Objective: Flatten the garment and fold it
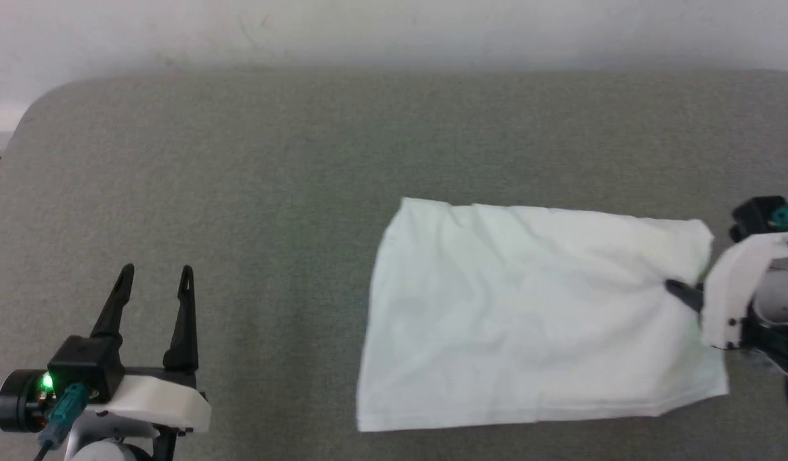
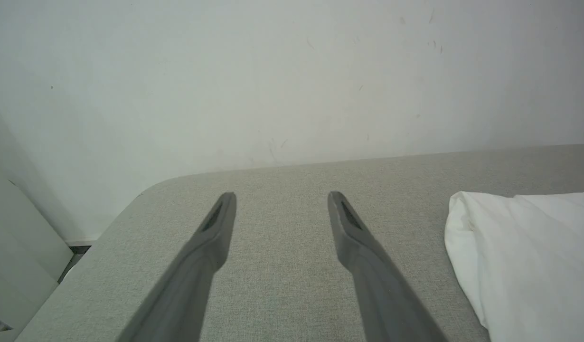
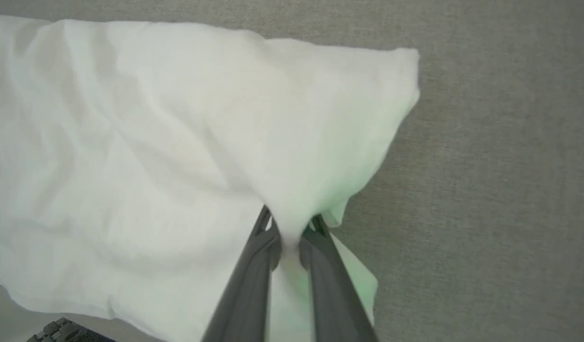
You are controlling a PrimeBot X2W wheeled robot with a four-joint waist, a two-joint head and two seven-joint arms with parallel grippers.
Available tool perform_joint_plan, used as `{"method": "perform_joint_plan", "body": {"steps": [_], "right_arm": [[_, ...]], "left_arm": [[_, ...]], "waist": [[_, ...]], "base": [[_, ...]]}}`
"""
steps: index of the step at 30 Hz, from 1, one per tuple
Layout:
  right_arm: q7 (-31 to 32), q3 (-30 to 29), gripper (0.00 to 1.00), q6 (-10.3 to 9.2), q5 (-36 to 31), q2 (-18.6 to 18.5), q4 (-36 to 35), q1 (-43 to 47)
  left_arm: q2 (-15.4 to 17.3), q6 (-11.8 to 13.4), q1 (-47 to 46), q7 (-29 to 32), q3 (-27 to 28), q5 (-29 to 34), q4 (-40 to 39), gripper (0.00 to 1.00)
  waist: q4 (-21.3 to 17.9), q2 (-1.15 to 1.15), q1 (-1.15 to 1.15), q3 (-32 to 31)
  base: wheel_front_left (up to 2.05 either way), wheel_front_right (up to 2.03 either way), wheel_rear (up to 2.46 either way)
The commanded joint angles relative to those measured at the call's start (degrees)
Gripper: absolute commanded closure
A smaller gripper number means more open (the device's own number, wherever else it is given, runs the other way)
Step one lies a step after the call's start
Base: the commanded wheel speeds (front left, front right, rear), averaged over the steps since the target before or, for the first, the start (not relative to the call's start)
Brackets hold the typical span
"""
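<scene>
The garment (image 1: 528, 314) lies as a white, roughly rectangular shape at right centre of the grey surface (image 1: 227, 166). From the right edge, the right end effector (image 1: 681, 293) reaches in sideways, clenched on the garment's right edge. At lower left, the left end effector (image 1: 157, 275) points up-frame, fingers spread, grasping nothing.
</scene>
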Motion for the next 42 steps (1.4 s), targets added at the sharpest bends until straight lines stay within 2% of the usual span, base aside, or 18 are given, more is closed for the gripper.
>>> {"method": "perform_joint_plan", "body": {"steps": [1,4,8,15,16,18,19,20,26,30,32,33,38,42], "right_arm": [[-0.33,-1.63,1.00,0.31,-0.99,-2.13,-0.29,1.68],[-0.44,-3.34,1.00,0.31,-2.99,-4.42,-1.07,3.29],[0.90,-4.11,1.00,0.31,-3.57,-3.61,-4.12,3.98],[7.35,-0.84,1.00,0.31,-1.03,4.50,-10.88,2.74],[7.35,-0.84,1.00,0.31,-1.03,4.50,-10.88,2.74],[8.93,0.12,1.00,0.31,-0.26,7.72,-11.89,2.32],[10.04,0.91,1.00,0.31,0.02,10.90,-12.06,1.90],[10.04,0.91,1.00,0.31,0.02,10.90,-12.06,1.90],[9.49,0.93,1.00,0.31,-0.64,20.75,-7.29,-0.40],[8.26,1.91,1.00,0.31,-3.66,23.05,-2.40,-2.04],[7.20,2.27,0.72,0.31,-3.91,23.70,-0.40,-2.44],[6.69,2.88,0.00,0.31,-3.95,23.92,0.15,-2.66],[1.47,4.93,0.00,0.31,-3.56,24.41,0.10,-3.64],[-2.85,9.06,0.00,0.31,-3.47,23.81,-4.02,-4.22]], "left_arm": [[0.27,0.51,0.64,0.27,-0.13,-0.39,-0.59,0.00],[0.33,0.72,0.88,0.59,-0.29,-0.42,-1.03,0.00],[0.45,0.95,1.40,0.89,-0.30,-0.66,-1.41,0.00],[0.39,1.04,1.07,1.38,-0.67,-0.85,-1.55,0.00],[0.39,1.04,1.07,1.38,-0.67,-0.85,-1.55,0.00],[0.33,0.97,0.82,1.60,-0.90,-0.88,-1.53,0.00],[0.22,0.84,0.40,1.79,-1.20,-0.86,-1.50,0.00],[0.22,0.84,0.40,1.79,-1.20,-0.86,-1.50,0.00],[-0.53,0.36,-1.45,1.86,-2.17,-0.74,-1.05,0.00],[-1.18,-0.08,-3.17,1.76,-2.95,-0.49,-0.54,0.00],[-1.44,-0.18,-3.83,1.55,-3.14,-0.38,-0.19,0.00],[-1.54,-0.14,-4.00,1.42,-3.17,-0.34,0.02,0.00],[-1.71,0.25,-3.97,0.77,-2.94,-0.30,0.96,0.00],[-1.60,0.55,-3.56,0.49,-2.79,-0.32,1.39,0.00]], "waist": [[-1.55,0.00,0.00,-1.43],[-1.87,0.00,0.00,-1.68],[-2.36,0.00,0.00,-1.80],[-2.19,0.00,0.00,-2.04],[-2.19,0.00,0.00,-2.04],[-1.92,0.00,0.00,-2.12],[-1.50,0.00,0.00,-2.12],[-1.50,0.00,0.00,-2.12],[0.18,0.00,0.00,-1.44],[1.55,0.00,0.00,-0.55],[2.06,0.00,0.00,-0.10],[2.22,0.00,0.00,0.07],[2.24,0.00,0.00,0.50],[1.83,0.00,0.00,0.13]], "base": [[0.00,0.00,0.00],[0.00,0.00,0.00],[0.00,0.00,0.00],[0.00,0.00,0.00],[0.00,0.00,0.00],[0.00,0.00,0.00],[0.00,0.00,0.00],[0.00,0.00,0.00],[0.00,0.00,0.00],[0.00,0.00,0.00],[0.00,0.00,0.00],[0.00,0.00,0.00],[0.00,0.00,0.00],[0.00,0.00,0.00]]}}
